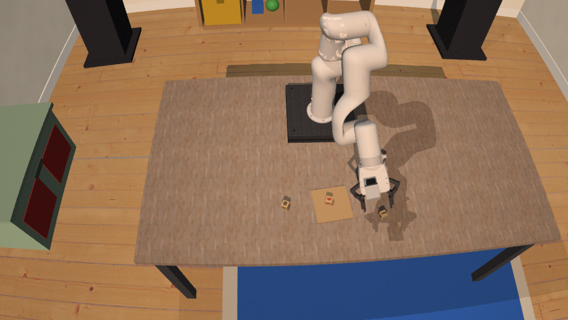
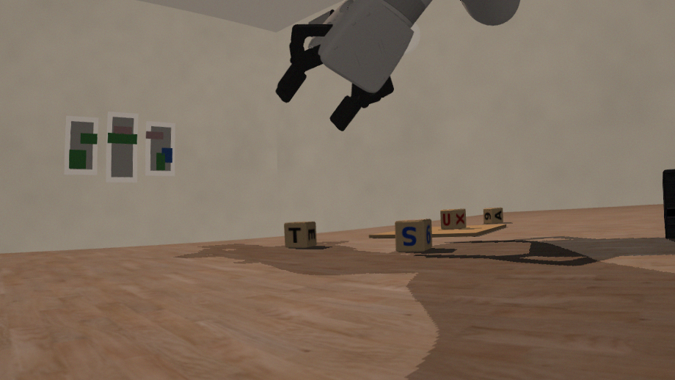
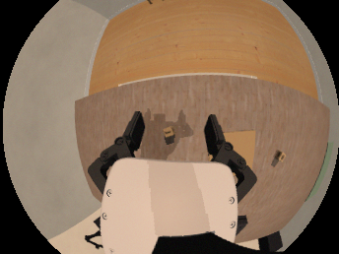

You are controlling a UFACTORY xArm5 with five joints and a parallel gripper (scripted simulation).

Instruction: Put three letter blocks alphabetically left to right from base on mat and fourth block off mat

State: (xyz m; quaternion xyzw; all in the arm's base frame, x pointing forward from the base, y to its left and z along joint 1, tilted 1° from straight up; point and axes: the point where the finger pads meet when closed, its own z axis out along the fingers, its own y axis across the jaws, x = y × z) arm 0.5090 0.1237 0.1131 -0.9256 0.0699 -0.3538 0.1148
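Note:
The tan mat [image 1: 321,214] [image 2: 477,231] [image 3: 242,142] lies flat on the table. A block with a red character on top [image 1: 329,199] [image 2: 453,219] stands on it. A block with a black B on top [image 1: 285,204] [image 2: 493,216] [image 3: 280,156] stands off the mat, beyond its left edge in the top view. A block with T and E on its sides [image 1: 382,213] [image 2: 299,235] [image 3: 169,132] stands off the right edge. A block with a blue S on one side [image 2: 413,235] is hidden in the top view. My gripper [image 1: 378,207] [image 2: 312,114] [image 3: 174,120] is open, empty and tilted, high above the table.
The black base plate [image 1: 300,126] of the arm stands at the back of the table [image 1: 214,170]. The arm reaches forward from it, right of the mat in the top view. A green cabinet [image 1: 25,147] stands off the table's left side.

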